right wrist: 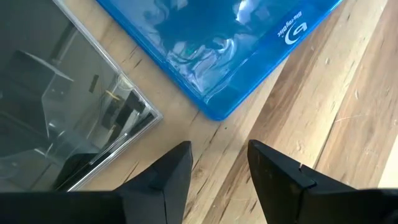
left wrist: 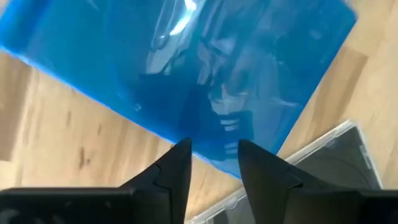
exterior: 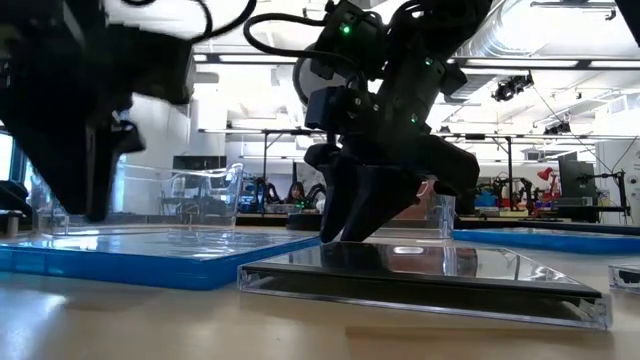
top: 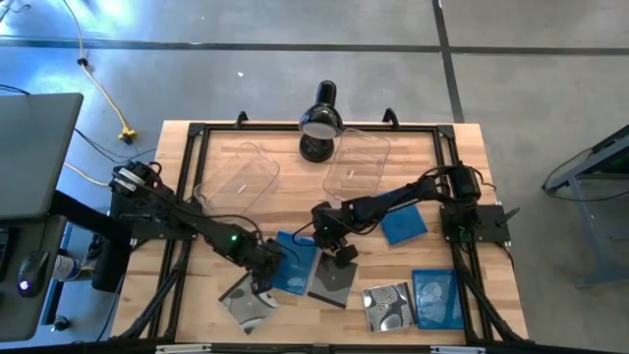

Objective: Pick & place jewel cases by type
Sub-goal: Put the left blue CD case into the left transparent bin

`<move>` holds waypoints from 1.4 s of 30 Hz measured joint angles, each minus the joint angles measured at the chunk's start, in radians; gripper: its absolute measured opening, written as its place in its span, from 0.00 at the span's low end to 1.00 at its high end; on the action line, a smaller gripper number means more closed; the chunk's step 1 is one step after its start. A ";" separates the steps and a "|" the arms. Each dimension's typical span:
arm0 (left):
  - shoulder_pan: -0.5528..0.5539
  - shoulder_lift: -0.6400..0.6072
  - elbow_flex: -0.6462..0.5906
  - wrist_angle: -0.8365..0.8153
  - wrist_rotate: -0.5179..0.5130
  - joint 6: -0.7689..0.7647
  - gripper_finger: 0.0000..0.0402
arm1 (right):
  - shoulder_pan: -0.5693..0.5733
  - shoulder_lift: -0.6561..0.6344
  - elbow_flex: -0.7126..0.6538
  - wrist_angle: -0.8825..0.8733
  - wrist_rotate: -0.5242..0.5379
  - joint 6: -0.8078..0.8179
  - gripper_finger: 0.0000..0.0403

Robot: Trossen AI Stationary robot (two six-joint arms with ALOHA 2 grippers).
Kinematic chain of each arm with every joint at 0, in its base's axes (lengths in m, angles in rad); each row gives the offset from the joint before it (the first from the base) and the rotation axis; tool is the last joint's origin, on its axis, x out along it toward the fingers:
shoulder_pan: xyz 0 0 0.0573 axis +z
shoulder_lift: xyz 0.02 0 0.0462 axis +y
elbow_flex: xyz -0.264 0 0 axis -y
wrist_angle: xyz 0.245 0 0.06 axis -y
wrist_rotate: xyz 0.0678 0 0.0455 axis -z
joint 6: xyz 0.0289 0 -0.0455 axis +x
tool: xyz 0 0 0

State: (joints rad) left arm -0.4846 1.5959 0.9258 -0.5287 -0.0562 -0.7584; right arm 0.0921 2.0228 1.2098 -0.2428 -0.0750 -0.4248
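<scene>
left tool [top: 265, 264] over blue case [top: 292, 262] | right tool [top: 334, 239] beside dark case [top: 332, 279]

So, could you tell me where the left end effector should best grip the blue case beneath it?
Probably by the thin edge nearest the left end effector, coming from above: the blue case lies flat on the table, so only its edges offer a pinch.

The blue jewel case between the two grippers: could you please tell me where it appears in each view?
High view: the blue jewel case lies lower centre.
Low view: flat at left.
Left wrist view: fills the top.
Right wrist view: top middle.
Shared landmark, except in the left wrist view: the dark case beside it.
</scene>
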 joint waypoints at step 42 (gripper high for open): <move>-0.039 0.132 0.029 -0.019 0.121 -0.154 0.58 | 0.000 0.005 -0.002 0.069 -0.008 -0.024 0.39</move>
State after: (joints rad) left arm -0.5240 1.7280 0.9546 -0.5474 0.0650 -0.9125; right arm 0.0917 2.0274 1.2079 -0.1741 -0.0830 -0.4487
